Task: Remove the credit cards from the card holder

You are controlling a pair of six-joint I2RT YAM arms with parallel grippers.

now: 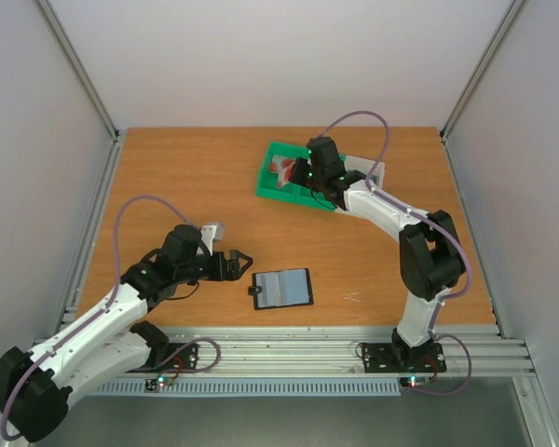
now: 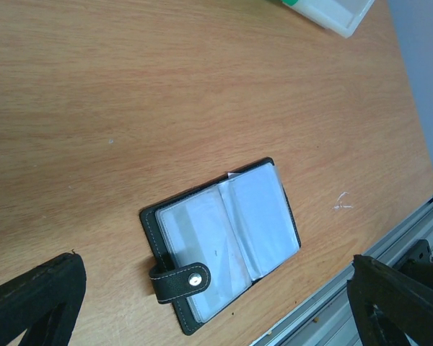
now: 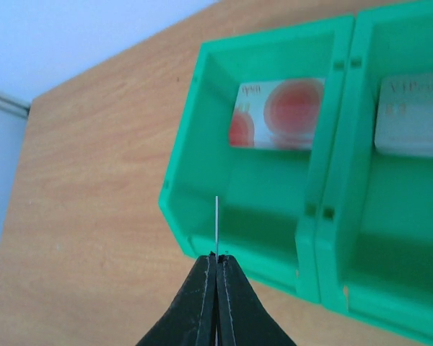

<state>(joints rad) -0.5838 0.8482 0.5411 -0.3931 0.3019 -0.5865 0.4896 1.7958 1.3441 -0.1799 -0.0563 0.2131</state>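
Note:
The card holder (image 1: pixel 282 289) lies open and flat on the table, a black bifold with grey-blue clear pockets and a snap strap; it also shows in the left wrist view (image 2: pixel 224 241). My left gripper (image 1: pixel 233 264) is open and empty just left of it, its fingers (image 2: pixel 36 303) wide apart above the table. My right gripper (image 3: pixel 217 256) is shut on a thin card (image 3: pixel 216 220) seen edge-on, held above the near rim of the green compartment tray (image 3: pixel 180 216). A whitish card with red marks (image 3: pixel 278 113) lies in one compartment and a greyish card (image 3: pixel 411 115) in the one beside it.
The green tray (image 1: pixel 265 186) stands at the back middle of the table, with a white tray (image 1: pixel 374 170) beside it on the right; the white tray also shows in the left wrist view (image 2: pixel 339 14). The aluminium rail (image 1: pixel 354 340) runs along the table's near edge.

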